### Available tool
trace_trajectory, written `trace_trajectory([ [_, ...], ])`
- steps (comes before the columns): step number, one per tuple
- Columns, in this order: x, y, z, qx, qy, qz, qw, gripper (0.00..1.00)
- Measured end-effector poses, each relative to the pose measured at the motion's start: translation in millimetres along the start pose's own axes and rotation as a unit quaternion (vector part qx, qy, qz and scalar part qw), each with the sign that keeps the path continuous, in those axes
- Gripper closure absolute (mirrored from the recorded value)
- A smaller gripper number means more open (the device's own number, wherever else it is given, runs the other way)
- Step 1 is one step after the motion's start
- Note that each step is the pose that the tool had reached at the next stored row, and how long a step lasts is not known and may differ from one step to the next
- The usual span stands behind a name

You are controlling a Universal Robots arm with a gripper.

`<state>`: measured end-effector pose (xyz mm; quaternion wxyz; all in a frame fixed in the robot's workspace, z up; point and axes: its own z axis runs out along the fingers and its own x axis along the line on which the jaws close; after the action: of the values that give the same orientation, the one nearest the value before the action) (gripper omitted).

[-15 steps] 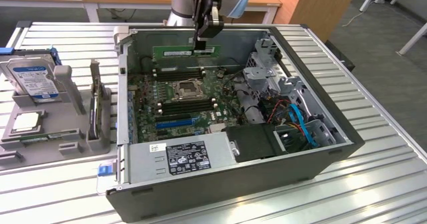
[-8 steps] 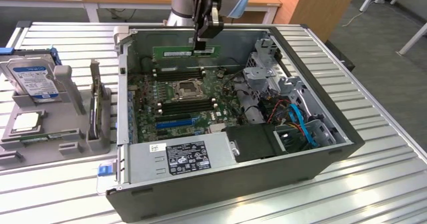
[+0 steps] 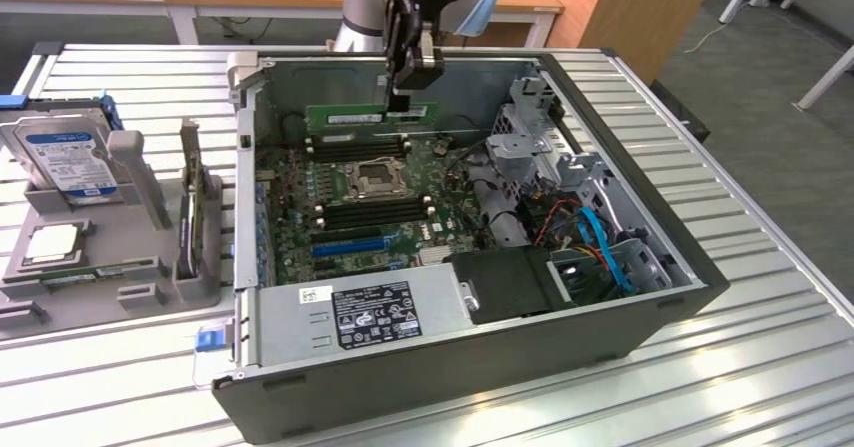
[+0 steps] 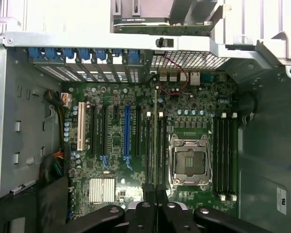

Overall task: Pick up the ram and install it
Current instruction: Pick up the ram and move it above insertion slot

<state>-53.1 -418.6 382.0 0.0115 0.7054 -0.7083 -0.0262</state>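
- The gripper (image 3: 399, 105) (image 4: 155, 193) is clamped on the ram (image 3: 358, 116) (image 4: 155, 136), with its fingers pressed against the two flat faces of the stick a little off its middle.
- In the exterior view, the ram is held with its long edge level, above the open computer case (image 3: 441, 387). It sits toward the far wall of the case.
- In that view the ram appears raised clear of the motherboard (image 3: 300, 192) (image 4: 184, 104) and is not seated.
- In the wrist view, the ram is seen edge-on as a thin line. It runs lengthwise along a bank of memory slots (image 4: 149, 145), between two neighbouring slots.
- This bank lies just beside the processor socket (image 3: 376, 175) (image 4: 189, 162). A second bank of slots (image 4: 225, 155) lies on the other side of the socket.
- The socket stands open, with its metal frame visible.
- A blue expansion slot (image 4: 126, 131) and a white expansion slot (image 4: 80, 126) lie farther from the socket, past the bank under the ram.
- The power supply (image 3: 360, 312) fills the near corner of the case in the exterior view.
- On the exterior view's left, a gray fixture (image 3: 134, 267) rests on the metal table (image 3: 747, 367), apart from the case.
- The fixture carries a hard drive (image 3: 67, 157) and a square processor chip (image 3: 54, 242).
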Motion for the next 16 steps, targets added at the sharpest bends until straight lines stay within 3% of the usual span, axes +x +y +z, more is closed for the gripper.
trace_trajectory([
  [16,0.5,-1.3,23.1,0.0,-0.0001,0.0,1.0,0.89],
])
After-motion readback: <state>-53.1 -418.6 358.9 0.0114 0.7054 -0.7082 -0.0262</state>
